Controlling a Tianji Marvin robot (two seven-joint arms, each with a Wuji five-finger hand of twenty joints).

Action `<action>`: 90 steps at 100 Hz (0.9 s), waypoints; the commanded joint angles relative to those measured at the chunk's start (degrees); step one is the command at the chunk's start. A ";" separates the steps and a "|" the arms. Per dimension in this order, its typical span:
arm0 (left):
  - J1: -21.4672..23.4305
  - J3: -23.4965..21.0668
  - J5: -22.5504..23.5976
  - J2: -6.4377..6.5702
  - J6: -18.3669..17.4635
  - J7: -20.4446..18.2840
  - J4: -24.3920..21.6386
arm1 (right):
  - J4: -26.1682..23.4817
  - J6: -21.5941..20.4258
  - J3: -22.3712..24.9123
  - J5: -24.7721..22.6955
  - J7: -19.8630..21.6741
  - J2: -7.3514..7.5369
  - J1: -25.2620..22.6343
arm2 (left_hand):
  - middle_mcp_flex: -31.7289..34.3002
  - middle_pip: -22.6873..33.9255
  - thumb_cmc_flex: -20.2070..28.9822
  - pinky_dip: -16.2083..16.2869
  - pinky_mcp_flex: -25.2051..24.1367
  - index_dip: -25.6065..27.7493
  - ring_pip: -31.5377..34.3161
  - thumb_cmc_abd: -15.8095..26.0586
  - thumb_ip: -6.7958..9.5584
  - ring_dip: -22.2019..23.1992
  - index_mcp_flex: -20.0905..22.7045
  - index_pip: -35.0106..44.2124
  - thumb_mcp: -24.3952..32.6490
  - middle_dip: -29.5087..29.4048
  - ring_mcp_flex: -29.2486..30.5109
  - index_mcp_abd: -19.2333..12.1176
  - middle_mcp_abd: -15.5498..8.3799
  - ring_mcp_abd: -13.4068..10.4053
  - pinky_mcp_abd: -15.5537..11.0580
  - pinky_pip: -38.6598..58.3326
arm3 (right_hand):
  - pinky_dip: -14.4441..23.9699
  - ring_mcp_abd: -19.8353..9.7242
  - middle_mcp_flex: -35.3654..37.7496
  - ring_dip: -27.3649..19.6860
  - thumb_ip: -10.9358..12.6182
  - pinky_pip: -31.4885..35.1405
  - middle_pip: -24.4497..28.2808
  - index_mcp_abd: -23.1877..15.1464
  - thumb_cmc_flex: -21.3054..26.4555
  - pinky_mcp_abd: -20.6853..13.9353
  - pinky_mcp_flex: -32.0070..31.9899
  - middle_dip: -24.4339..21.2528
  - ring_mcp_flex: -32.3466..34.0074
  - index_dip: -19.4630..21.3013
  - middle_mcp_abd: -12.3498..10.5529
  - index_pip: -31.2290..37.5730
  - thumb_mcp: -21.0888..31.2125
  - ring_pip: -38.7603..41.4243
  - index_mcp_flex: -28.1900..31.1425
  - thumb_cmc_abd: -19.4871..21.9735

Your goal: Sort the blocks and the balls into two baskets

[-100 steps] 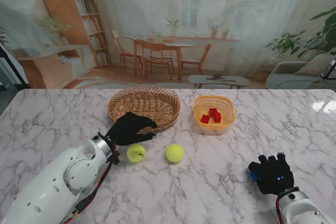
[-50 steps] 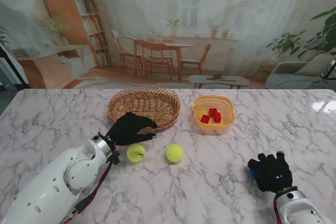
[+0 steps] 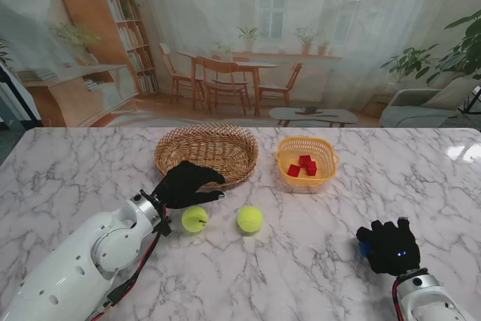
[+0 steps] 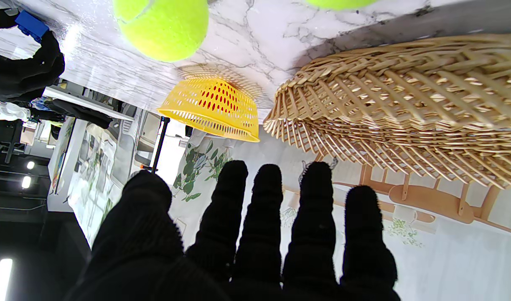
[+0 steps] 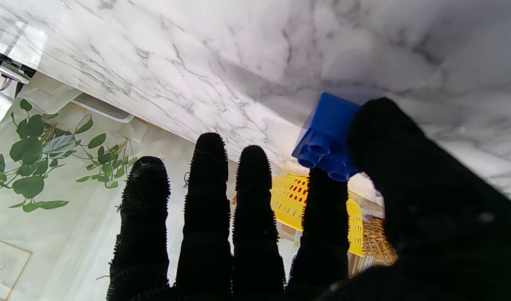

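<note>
Left robot hand point(image 3: 186, 183) open, fingers extended, right robot hand point(image 3: 389, 246) pinching thumb against forefinger

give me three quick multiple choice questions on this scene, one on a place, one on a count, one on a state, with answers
1. Where are the red blocks?
A. in the wicker basket
B. in the yellow basket
C. on the table

2. How many balls lie on the table?
A. one
B. two
C. four

3. What is the right hand doing?
A. pinching a blue block
B. holding a ball
C. resting in a basket

Answers:
1 B: the red blocks sit inside the yellow basket, right of the wicker basket.
2 B: two balls lie on the table.
3 A: the right hand has the blue block between thumb and forefinger.
</note>
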 commanded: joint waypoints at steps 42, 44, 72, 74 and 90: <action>-0.10 0.18 -0.04 -0.03 -0.14 -0.74 0.09 | -7.59 -6.70 4.56 -2.77 0.13 -0.10 -3.83 | 1.34 0.52 -0.02 0.23 -0.04 0.36 1.34 2.63 -0.82 0.48 1.78 0.72 -1.49 0.25 1.00 -1.11 -0.68 -0.04 0.89 1.11 | 0.69 -0.45 1.84 0.79 0.39 1.14 1.05 -5.14 4.05 0.68 0.91 0.97 2.25 1.27 -0.38 11.62 0.85 3.38 8.13 0.71; -0.10 0.18 -0.04 -0.03 -0.15 -0.73 0.09 | -7.77 -6.91 4.66 -2.80 0.15 -0.10 -3.85 | 1.32 0.51 -0.07 0.23 -0.06 0.36 1.31 2.67 -0.82 0.47 1.77 0.71 -1.50 0.24 0.93 -1.10 -0.71 -0.08 0.92 1.10 | 0.68 -0.45 1.87 0.79 0.38 1.14 1.04 -5.13 4.04 0.69 0.93 0.98 2.27 1.24 -0.40 11.61 0.85 3.36 8.15 0.71; -0.16 0.26 -0.07 -0.03 -0.12 -0.80 0.10 | -8.19 -9.14 4.75 -2.42 0.46 -0.02 -1.85 | 1.35 0.52 -0.01 0.24 -0.06 0.37 1.30 2.65 -0.82 0.46 1.81 0.73 -1.46 0.25 0.95 -1.09 -0.66 -0.07 0.92 1.14 | 0.66 -0.48 2.63 0.89 0.30 1.31 1.16 -4.87 4.07 0.62 1.25 1.33 2.86 1.14 -0.58 11.57 0.79 3.40 8.05 0.81; -0.16 0.27 -0.08 -0.03 -0.11 -0.81 0.10 | -8.16 -9.39 4.71 -2.35 0.46 -0.01 -1.54 | 1.33 0.51 0.00 0.24 -0.06 0.38 1.28 2.64 -0.82 0.45 1.84 0.75 -1.46 0.25 0.92 -1.06 -0.66 -0.04 0.95 1.14 | 0.68 -0.46 2.67 0.92 0.32 1.37 1.20 -4.81 4.15 0.61 1.29 1.37 2.92 1.14 -0.59 11.58 0.83 3.46 8.05 0.81; -0.19 0.32 -0.13 -0.02 -0.08 -0.90 0.10 | -8.02 -11.47 4.44 -1.72 1.29 0.10 1.15 | 1.34 0.52 -0.02 0.23 -0.04 0.37 1.29 2.68 -0.82 0.46 1.78 0.72 -1.45 0.25 0.94 -1.13 -0.72 -0.10 0.93 1.15 | 0.85 -0.51 2.89 1.16 0.35 1.74 1.40 -4.60 4.20 0.55 1.30 1.71 3.01 1.14 -0.58 11.55 0.81 3.77 7.99 1.00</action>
